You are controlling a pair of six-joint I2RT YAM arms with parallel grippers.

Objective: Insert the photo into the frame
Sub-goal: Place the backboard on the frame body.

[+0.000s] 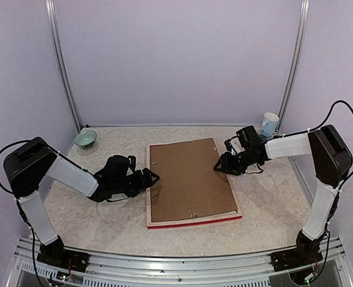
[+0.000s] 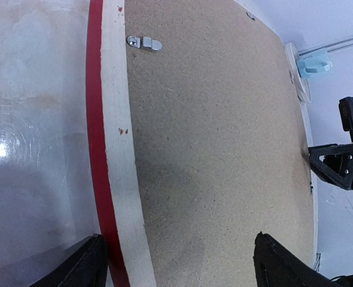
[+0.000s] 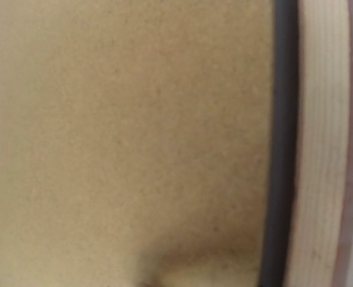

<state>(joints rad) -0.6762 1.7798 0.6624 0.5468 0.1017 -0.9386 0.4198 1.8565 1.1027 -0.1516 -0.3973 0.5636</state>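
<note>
The frame (image 1: 194,222) lies face down in the middle of the table, showing its pale wood back and red edge. The brown backing board (image 1: 188,179) sits in it and covers the opening. The photo is hidden. My left gripper (image 1: 152,177) is at the frame's left edge, open and empty. In the left wrist view (image 2: 177,242) its jaws straddle the red edge (image 2: 96,149) and the board (image 2: 218,131). My right gripper (image 1: 224,164) is low at the frame's right edge. The right wrist view shows only the board (image 3: 134,119) and the frame's wood (image 3: 320,149) up close; the fingers are out of sight.
A green bowl (image 1: 85,139) stands at the back left. A pale blue cup (image 1: 270,124) stands at the back right. A metal turn clip (image 2: 144,42) sits on the frame's back by the board's edge. Pale walls and rails enclose the table.
</note>
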